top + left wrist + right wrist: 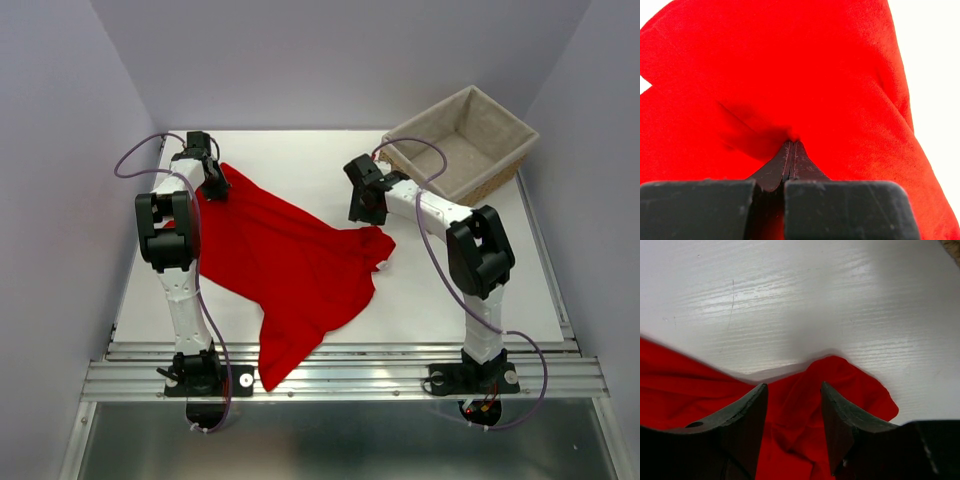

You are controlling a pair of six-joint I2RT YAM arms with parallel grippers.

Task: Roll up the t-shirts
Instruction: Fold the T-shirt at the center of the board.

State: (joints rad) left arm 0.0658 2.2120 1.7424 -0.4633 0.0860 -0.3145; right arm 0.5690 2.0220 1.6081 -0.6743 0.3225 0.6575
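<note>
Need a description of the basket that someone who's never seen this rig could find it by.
On the white table, look to the far right corner, beyond the right arm. The basket sits there: rectangular, woven sides, beige lining, turned askew to the table's edges. It is the only container; the only other loose item is a red t-shirt.

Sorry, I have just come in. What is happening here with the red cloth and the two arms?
Two robot arms are working on a red t-shirt that lies spread out, not yet rolled, on the white table. The left gripper is shut on a pinch of fabric at the shirt's far left part. The right gripper is open over a bunched edge on the shirt's right side. A lined wicker basket stands at the far right corner.
</note>
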